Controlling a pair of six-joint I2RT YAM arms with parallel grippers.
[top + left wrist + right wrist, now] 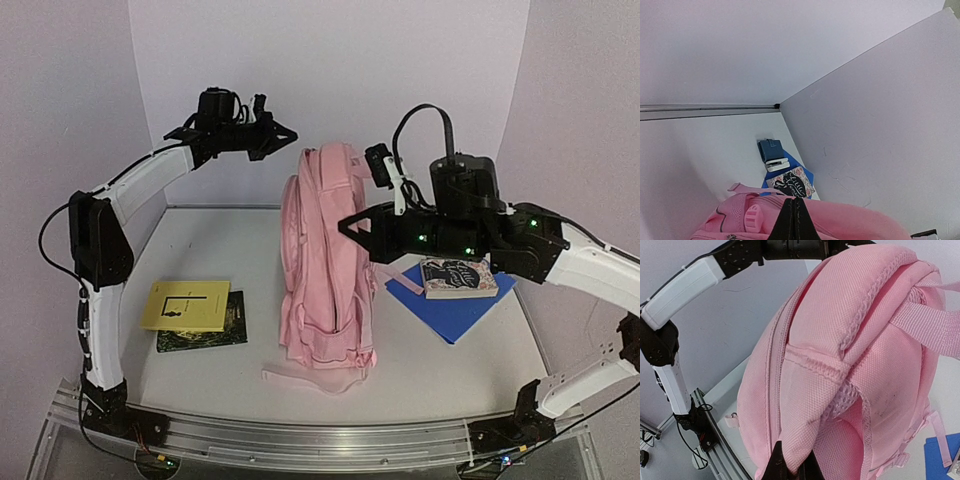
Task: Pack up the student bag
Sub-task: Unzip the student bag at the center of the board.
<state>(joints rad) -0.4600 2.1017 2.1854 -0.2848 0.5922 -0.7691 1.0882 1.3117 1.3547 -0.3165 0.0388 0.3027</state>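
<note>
You have the student bag [320, 260] standing upright in the middle of the table [220, 250], its top toward the far wall and one loose strap [310, 381] trailing on the table at its near end. Your right hand [345, 224] is at the bag's right side, and the right wrist view shows its fingers [776, 467] pinching a fold of the pink fabric. Your left hand [290, 132] is up at the top left of the bag with its fingers [789, 220] closed just short of the pink top. No fabric is caught between them. To the left of the bag, near the left arm, a yellow book [187, 303] lies on top of a dark book [225, 330]. To the right, a blue folder [455, 318] lies flat with a patterned book [458, 277] on it. At the folder's far end the left wrist view shows a small blue-and-white object [772, 156], too small to identify.
</note>
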